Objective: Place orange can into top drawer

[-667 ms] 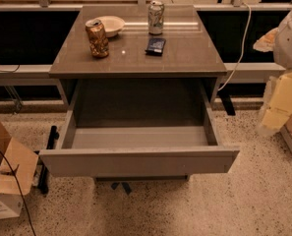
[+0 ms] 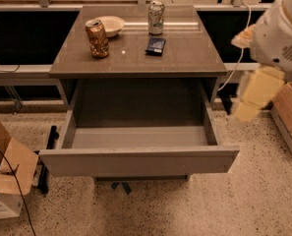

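Note:
The orange can (image 2: 97, 38) stands upright on the grey table (image 2: 185, 58), at its front left. The top drawer (image 2: 138, 161) is pulled out wide below the tabletop and its inside shows nothing in it. My arm (image 2: 278, 31) is at the right edge of the view, beside the table. My gripper (image 2: 246, 111) hangs at the arm's pale lower end, to the right of the drawer's right wall, far from the can and holding nothing that I can see.
A white bowl (image 2: 111, 24) sits right behind the orange can. A silver-and-green can (image 2: 156, 17) and a small dark blue packet (image 2: 156, 45) are at the table's back middle. Cardboard boxes stand on the floor at the left (image 2: 5, 176) and right (image 2: 290, 117).
My arm has moved a little to the left, closer to the table's right side. The cans and the drawer have not moved.

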Controlling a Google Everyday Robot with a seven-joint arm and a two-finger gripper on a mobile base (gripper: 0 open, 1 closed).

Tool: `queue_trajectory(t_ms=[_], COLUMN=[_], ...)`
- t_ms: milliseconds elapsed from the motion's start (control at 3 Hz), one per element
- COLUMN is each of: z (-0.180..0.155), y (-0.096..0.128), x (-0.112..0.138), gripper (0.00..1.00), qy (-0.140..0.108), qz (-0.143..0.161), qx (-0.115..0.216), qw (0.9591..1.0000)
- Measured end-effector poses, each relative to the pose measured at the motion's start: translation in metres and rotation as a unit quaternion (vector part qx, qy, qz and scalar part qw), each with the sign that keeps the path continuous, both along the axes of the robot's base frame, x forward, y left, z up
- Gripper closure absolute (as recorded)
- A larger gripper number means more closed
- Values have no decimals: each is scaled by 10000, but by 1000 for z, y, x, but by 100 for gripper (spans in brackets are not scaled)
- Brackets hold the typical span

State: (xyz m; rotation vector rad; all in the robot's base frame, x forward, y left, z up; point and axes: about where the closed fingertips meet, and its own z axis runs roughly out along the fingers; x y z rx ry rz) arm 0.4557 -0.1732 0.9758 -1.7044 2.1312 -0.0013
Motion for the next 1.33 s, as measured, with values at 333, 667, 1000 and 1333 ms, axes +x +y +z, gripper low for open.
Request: queue_trajectory(t_ms=[333, 667, 1000, 1333], z=[4, 23, 23, 17], y=[46, 85, 85, 109], x=[32, 82, 80, 111], gripper=[0, 0, 0, 0], qy=[-307, -761, -749, -1007], qz=[441, 891, 888, 888], qx=[548, 1168, 1154, 1331], qw=[9971, 9862, 9865, 9820])
